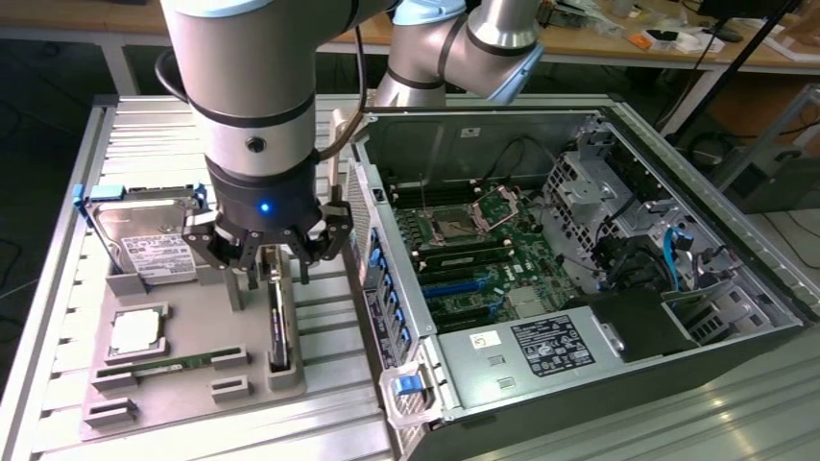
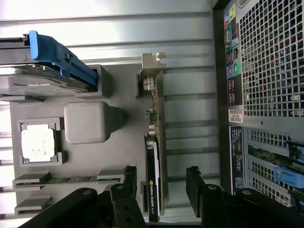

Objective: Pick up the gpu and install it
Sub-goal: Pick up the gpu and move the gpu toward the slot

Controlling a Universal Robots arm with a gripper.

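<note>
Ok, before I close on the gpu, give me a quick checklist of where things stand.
1. Gripper open: ok, fingers spread wide.
2. gpu standing on edge in the grey fixture: ok.
3. Card between the fingers: ok, though it sits nearer one finger than the other.
4. Finger contact with the card: cannot tell.
5. Computer case open, motherboard exposed: ok.
6. Expansion slots free of other cards: ok, as far as the exterior view shows.
</note>
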